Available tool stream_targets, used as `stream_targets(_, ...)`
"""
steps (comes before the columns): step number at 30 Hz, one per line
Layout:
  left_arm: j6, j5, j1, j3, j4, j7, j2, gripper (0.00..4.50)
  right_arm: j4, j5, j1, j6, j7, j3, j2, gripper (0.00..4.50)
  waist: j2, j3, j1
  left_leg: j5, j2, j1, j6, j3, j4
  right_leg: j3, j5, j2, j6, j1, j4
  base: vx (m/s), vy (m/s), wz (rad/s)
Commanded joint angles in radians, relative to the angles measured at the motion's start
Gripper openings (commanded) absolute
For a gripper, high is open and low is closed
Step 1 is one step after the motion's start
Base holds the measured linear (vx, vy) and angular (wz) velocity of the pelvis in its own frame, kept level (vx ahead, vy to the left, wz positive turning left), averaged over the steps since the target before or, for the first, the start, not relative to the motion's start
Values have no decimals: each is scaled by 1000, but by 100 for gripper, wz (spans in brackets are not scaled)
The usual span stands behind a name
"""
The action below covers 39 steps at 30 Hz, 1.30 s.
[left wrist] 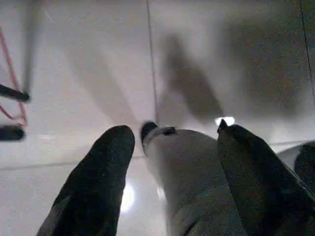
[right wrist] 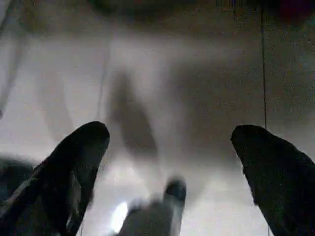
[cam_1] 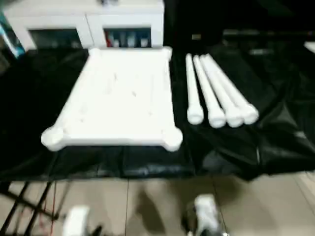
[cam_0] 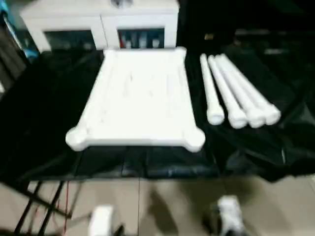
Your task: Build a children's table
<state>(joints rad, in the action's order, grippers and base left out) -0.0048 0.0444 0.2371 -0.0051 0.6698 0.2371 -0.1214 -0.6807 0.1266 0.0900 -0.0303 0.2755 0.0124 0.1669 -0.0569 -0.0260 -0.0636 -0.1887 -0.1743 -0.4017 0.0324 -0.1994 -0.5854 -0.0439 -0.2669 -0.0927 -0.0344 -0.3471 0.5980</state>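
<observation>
Left claw (left wrist: 174, 162): two thick black fingers (left wrist: 98, 182), rounded at the tips, matte and smooth. Right claw (right wrist: 172, 162) shows the same black, blunt-tipped pair. Below, a pale grey leg ends in a dark foot (left wrist: 147, 131).

This is looking like an indoor lab or test room: a black sheet (cam_0: 44, 123) is covering a low work surface, pale glossy floor tiles (cam_0: 162, 206) are lying near, and a white glass-door cabinet (cam_0: 101, 24) is standing at the far side.
</observation>
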Motion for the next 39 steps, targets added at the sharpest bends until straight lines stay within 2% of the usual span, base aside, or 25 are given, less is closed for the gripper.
stream_targets(1, -16, -3, 24, -23, -69, 19, -2, 313, 135, 26, 49, 26, 19, 19, 7, 450, 4, 18, -3, -334, -88, 28, -96, 41, 95, 39, -50, -66, 177, 1, -84, 0, 0, 0)
stream_targets(3, -34, -6, 30, -23, -67, 16, -4, 313, 162, 30, 68, 37, 17, 18, 10, 450, 2, 13, 1, -409, -83, 36, -43, 39, 102, 42, -176, -63, 168, -11, -96, 0, 0, 0)
stream_targets(4, -45, -14, 43, -21, -77, 15, -8, 313, 168, 14, 81, 38, 6, 14, 11, 450, 0, 4, 4, -489, -80, 42, 10, 43, 109, 48, -307, -66, 149, -18, -110, 0, 0, 0)
stream_targets(5, -50, -17, 57, -17, -94, 15, -9, 313, 162, 9, 89, 40, 1, 4, 9, 450, -4, 3, 6, -498, -79, 40, 23, 47, 111, 50, -328, -68, 141, -18, -109, 0, 0, 0)
stream_targets(6, -52, -18, 62, -17, -101, 15, -9, 313, 164, 5, 97, 36, 4, 3, 12, 450, 7, 5, 11, -490, -77, 34, 31, 49, 113, 51, -327, -67, 130, -13, -110, 0, 0, 0)
stream_targets(9, -47, -16, 87, -15, -151, 17, -8, 313, 219, 8, 134, 62, 21, -1, 22, 450, 5, 11, 14, -445, -75, 32, 16, 47, 108, 53, -255, -65, 129, -10, -105, 0, 0, 0)
stream_targets(10, -39, -12, 106, -16, -187, 18, -10, 313, 275, 12, 162, 94, 24, 1, 28, 450, 8, 10, 12, -421, -77, 28, 2, 46, 109, 52, -210, -62, 125, -5, -103, 0, 0, 0)
stream_targets(11, -28, -3, 131, -15, -240, 20, -14, 313, 352, 20, 200, 126, 31, 7, 38, 450, 5, 12, 12, -407, -76, 29, -3, 45, 106, 51, -183, -61, 128, -5, -100, 0, 0, 0)
stream_targets(15, -8, 5, 186, -21, -361, 32, -32, 313, 501, 40, 278, 173, 47, 16, 61, 450, 6, 22, 9, -286, -72, 24, -63, 42, 91, 43, 46, -53, 125, 5, -82, 0, 0, 0)
stream_targets(17, 18, 3, 268, -26, -519, 44, -57, 313, 667, 58, 374, 199, 73, 28, 94, 450, 6, 19, 8, -289, -72, 25, -74, 41, 91, 42, 53, -53, 122, 7, -83, 0, 0, 0)
stream_targets(18, 18, 3, 268, -26, -519, 44, -57, 313, 667, 58, 374, 199, 73, 28, 94, 450, 4, 16, 7, -293, -75, 24, -76, 42, 93, 43, 55, -53, 119, 5, -83, 0, 0, 0)
stream_targets(19, 28, 5, 292, -22, -560, 43, -60, 313, 716, 55, 403, 199, 77, 30, 104, 450, 6, 11, 7, -344, -71, 27, -68, 40, 96, 41, -28, -51, 104, 0, -90, 0, 0, 0)
stream_targets(20, 31, 1, 312, -18, -593, 37, -62, 313, 767, 60, 430, 211, 81, 26, 111, 450, 6, 11, 7, -344, -71, 27, -68, 40, 96, 41, -28, -51, 104, 0, -90, 0, 0, 0)
stream_targets(21, 35, 6, 336, -11, -635, 36, -64, 313, 830, 68, 460, 224, 83, 20, 121, 450, 4, 2, 8, -411, -74, 32, -40, 42, 104, 47, -166, -52, 89, -5, -101, 0, 0, 0)
stream_targets(22, 38, 10, 358, -6, -673, 34, -65, 313, 886, 79, 485, 238, 83, 11, 127, 450, 3, -2, 8, -451, -75, 35, -20, 46, 109, 50, -239, -52, 75, -7, -106, 0, 0, 0)
stream_targets(24, 48, 22, 405, 4, -763, 34, -68, 313, 1000, 112, 535, 268, 87, -9, 143, 450, 5, -3, 10, -471, -74, 34, 0, 50, 113, 53, -287, -52, 59, -8, -110, 0, 0, 0)
stream_targets(27, 83, 51, 477, 15, -904, 34, -73, 313, 1151, 158, 604, 314, 93, -43, 165, 450, 9, -6, 7, -472, -74, 37, 4, 50, 113, 56, -292, -50, 43, -12, -113, 0, 0, 0)
stream_targets(30, 89, 60, 513, 18, -974, 34, -75, 313, 1227, 194, 637, 336, 98, -65, 175, 450, 12, -6, 5, -457, -71, 36, 2, 52, 112, 57, -323, -53, 21, -15, -115, 0, 0, 0)
stream_targets(31, 89, 66, 534, 23, -1013, 31, -73, 313, 1267, 212, 653, 343, 100, -80, 181, 450, 22, -5, 6, -450, -69, 34, 0, 51, 110, 56, -323, -52, 16, -13, -115, 0, 0, 0)
stream_targets(33, 107, 78, 567, 34, -1082, 24, -67, 313, 1341, 253, 676, 370, 93, -112, 188, 450, 18, -4, 1, -423, -71, 33, -1, 52, 111, 56, -282, -51, 6, -12, -111, 0, 0, 0)
stream_targets(34, 108, 84, 579, 50, -1118, 11, -57, 313, 1380, 283, 675, 391, 83, -136, 187, 450, 27, 1, 2, -405, -69, 33, -1, 51, 108, 54, -251, -47, 1, -9, -108, 0, 0, 0)
stream_targets(35, 108, 85, 579, 50, -1119, 11, -57, 313, 1381, 284, 675, 392, 82, -136, 187, 450, 23, 1, 1, -396, -68, 32, -2, 52, 108, 54, -231, -47, 2, -8, -105, 0, 0, 0)
stream_targets(37, 147, 120, 549, 97, -1216, -30, -37, 313, 1442, 342, 591, 455, 21, -200, 185, 450, 24, 7, 1, -355, -65, 34, -1, 52, 106, 49, -152, -42, 6, -3, -98, 0, 0, 0)
stream_targets(38, 148, 121, 547, 98, -1220, -32, -36, 313, 1443, 345, 586, 458, 18, -202, 185, 450, 23, 8, 2, -343, -65, 34, -1, 53, 104, 47, -129, -42, 11, -2, -96, 0, 0, 0)
stream_targets(39, 192, 145, 492, 120, -1282, -58, -33, 313, 1452, 387, 496, 504, -36, -237, 179, 450, 23, 7, 1, -341, -63, 37, 4, 49, 103, 46, -116, -37, 6, -4, -97, 0, 0, 0)
